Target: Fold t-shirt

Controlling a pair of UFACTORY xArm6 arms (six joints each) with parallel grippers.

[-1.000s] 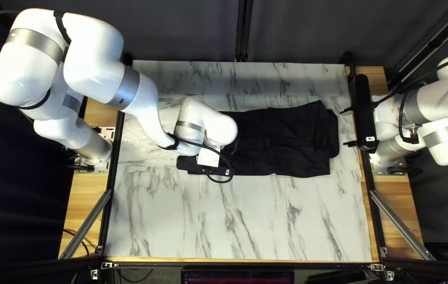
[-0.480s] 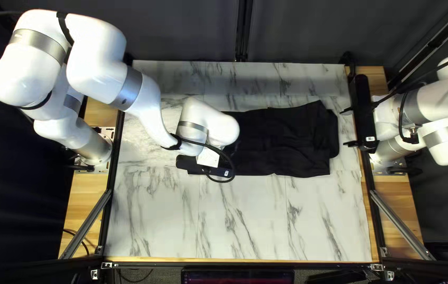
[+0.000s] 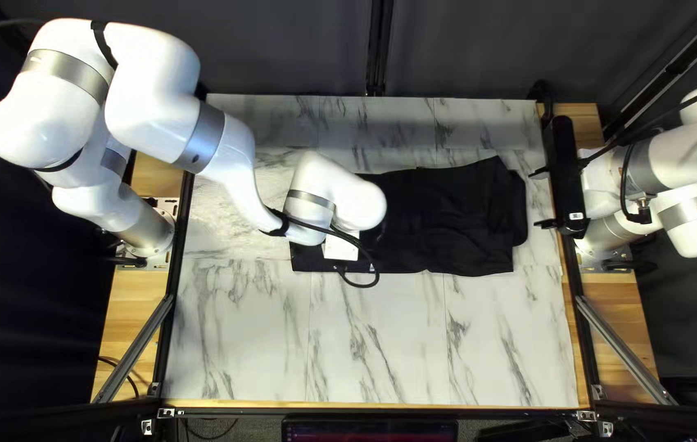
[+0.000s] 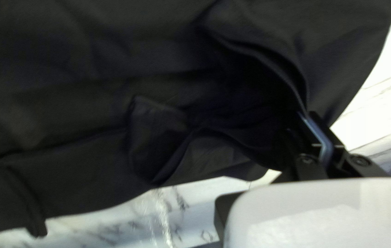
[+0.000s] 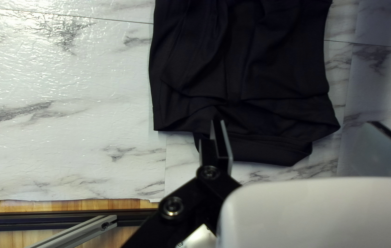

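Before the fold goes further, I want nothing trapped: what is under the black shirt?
The marbled tabletop shows along edges of the shirt and likely continues beneath. Whatever the shirt covers cannot be seen.

Robot lab: white arms [image 3: 152, 123], marble-look table [image 3: 381, 352], dark curtain [image 3: 283, 49].

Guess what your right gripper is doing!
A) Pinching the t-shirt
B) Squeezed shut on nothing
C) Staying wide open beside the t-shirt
C: the right gripper has its two fingers far apart, and the top left view shows it past the end of the t-shirt.
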